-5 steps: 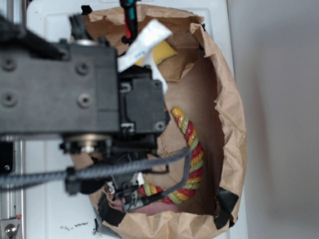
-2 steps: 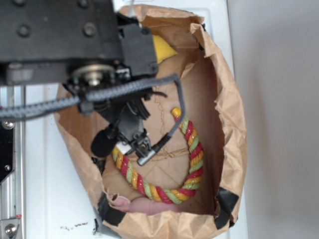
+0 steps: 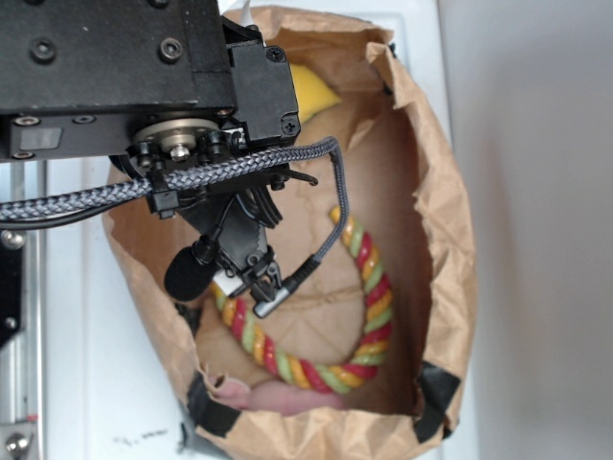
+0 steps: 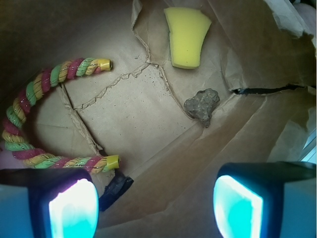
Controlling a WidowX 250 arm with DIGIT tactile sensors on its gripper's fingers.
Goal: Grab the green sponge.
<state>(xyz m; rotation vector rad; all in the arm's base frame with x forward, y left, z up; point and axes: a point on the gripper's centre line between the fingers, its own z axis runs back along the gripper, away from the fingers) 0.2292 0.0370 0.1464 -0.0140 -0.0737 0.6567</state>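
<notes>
brown crumpled paper bag floor is seen; soft yellow wedge sponge lies upper middle, far above the wide-open, empty gripper.

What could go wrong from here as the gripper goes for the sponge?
The open gripper is off the yellow sponge, with the brown rock-like lump between them; a straight approach might hit or grab it. The crumpled paper bag wall beside the sponge could catch a finger.
</notes>
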